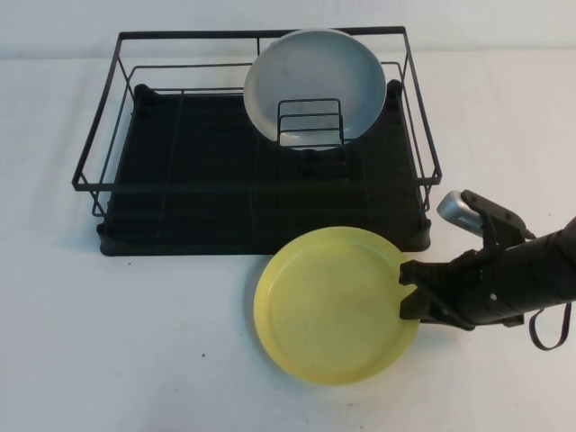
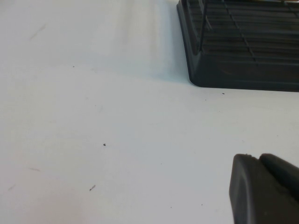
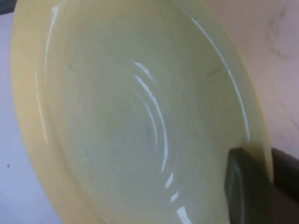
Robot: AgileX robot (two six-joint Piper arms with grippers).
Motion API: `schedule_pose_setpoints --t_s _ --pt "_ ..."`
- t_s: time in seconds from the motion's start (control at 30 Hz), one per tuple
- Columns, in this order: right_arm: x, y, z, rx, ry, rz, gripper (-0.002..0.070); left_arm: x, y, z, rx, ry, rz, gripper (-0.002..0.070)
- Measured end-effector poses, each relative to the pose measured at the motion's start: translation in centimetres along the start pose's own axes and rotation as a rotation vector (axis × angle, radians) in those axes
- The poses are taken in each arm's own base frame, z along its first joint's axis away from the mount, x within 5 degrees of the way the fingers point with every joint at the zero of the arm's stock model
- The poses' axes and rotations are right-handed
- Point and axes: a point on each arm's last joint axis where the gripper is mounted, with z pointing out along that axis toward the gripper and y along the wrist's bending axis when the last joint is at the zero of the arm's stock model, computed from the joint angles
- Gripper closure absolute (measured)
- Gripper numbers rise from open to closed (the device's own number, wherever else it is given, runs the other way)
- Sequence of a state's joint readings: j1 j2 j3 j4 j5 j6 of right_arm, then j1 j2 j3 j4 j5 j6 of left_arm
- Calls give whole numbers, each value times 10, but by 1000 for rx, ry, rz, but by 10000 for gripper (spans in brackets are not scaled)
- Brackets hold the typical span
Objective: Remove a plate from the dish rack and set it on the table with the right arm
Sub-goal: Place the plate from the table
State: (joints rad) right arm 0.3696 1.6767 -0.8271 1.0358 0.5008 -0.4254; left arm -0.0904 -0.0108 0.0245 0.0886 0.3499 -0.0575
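The pale-yellow plate (image 1: 328, 301) sits face up, just in front of the dish rack (image 1: 180, 180), low over the white table (image 1: 108, 342). I cannot tell whether it touches the table. My right gripper (image 1: 407, 288) is shut on the plate's right rim. In the right wrist view, the plate (image 3: 131, 116) fills the picture and its rim runs between the two fingers of the right gripper (image 3: 265, 154). My left gripper (image 2: 258, 157) hovers over bare table near the rack's tray corner (image 2: 224, 70), fingers shut together and holding nothing. It is out of the high view.
A pale grey-blue plate (image 1: 315, 76) stands on edge in the small wire holder (image 1: 310, 126) at the rack's back right. The black wire frame (image 1: 261, 34) rises around the tray. White table (image 1: 504, 135) lies to the rack's right.
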Motion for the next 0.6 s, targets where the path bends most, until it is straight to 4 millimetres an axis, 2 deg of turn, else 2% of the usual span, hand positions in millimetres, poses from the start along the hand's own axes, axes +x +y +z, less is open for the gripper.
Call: schedule_pose_setpoints --t_s 0.23,0.6 --pt "-1 -1 1 2 -4 1 634 0 0 0 0 0 0 679" --pt "1 -7 11 20 20 18 401 0 0 0 0 0 0 679"
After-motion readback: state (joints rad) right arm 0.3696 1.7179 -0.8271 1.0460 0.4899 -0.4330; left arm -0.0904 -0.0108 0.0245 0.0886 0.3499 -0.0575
